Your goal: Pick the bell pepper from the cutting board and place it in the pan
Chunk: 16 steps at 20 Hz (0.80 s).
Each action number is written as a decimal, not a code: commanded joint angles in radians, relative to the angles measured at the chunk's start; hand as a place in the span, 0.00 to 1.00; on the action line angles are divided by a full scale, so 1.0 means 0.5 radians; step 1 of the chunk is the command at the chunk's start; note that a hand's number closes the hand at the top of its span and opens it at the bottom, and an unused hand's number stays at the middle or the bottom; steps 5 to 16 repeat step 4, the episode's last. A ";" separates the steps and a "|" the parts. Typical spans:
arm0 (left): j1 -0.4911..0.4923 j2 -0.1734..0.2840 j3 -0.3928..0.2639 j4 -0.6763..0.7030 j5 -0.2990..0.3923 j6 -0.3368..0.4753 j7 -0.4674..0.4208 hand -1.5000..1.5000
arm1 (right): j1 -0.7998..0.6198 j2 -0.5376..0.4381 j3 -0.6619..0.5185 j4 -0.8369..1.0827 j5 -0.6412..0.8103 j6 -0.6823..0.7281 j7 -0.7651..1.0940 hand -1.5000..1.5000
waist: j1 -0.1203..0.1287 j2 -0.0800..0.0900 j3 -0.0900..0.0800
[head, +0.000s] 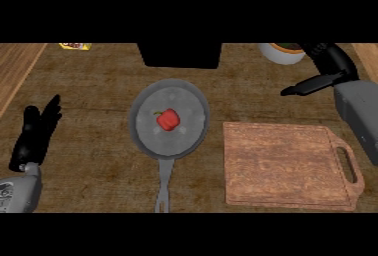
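On the brown counter (pixel 88 150), a grey pan (pixel 151 142) sits at centre, its long handle pointing toward the view's lower edge. The red bell pepper (pixel 168 119) lies inside the pan, near the middle of its base, green stem toward the upper left. Just to the right of the pan, and apart from it, lies the wooden cutting board (pixel 284 167), its handle slot at the far right; nothing rests on it. The right hand (pixel 325 67) hangs above the counter beyond the board's upper right corner, fingers extended and relaxed, holding nothing. The left hand (pixel 35 134) rests at the left edge, fingers straight and pointing up, also holding nothing. Along the far edge stand a black box (pixel 179 55), a white bowl (pixel 279 54) and a small yellow packet (pixel 76 46).
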 commanded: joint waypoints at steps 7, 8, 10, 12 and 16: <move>-0.011 0.007 -0.016 0.017 -0.033 -0.010 0.011 0.50 | -0.041 -0.139 -0.013 0.097 0.074 0.160 -0.089 0.00 | 0.003 0.001 0.000; -0.011 0.007 -0.016 0.017 -0.033 -0.010 0.011 0.50 | -0.041 -0.139 -0.013 0.097 0.074 0.160 -0.089 0.00 | 0.003 0.001 0.000; -0.011 0.007 -0.016 0.017 -0.033 -0.010 0.011 0.50 | -0.041 -0.139 -0.013 0.097 0.074 0.160 -0.089 0.00 | 0.003 0.001 0.000; -0.011 0.007 -0.016 0.017 -0.033 -0.010 0.011 0.50 | -0.041 -0.139 -0.013 0.097 0.074 0.160 -0.089 0.00 | 0.003 0.001 0.000; -0.011 0.007 -0.016 0.017 -0.033 -0.010 0.011 0.50 | -0.041 -0.139 -0.013 0.097 0.074 0.160 -0.089 0.00 | 0.003 0.001 0.000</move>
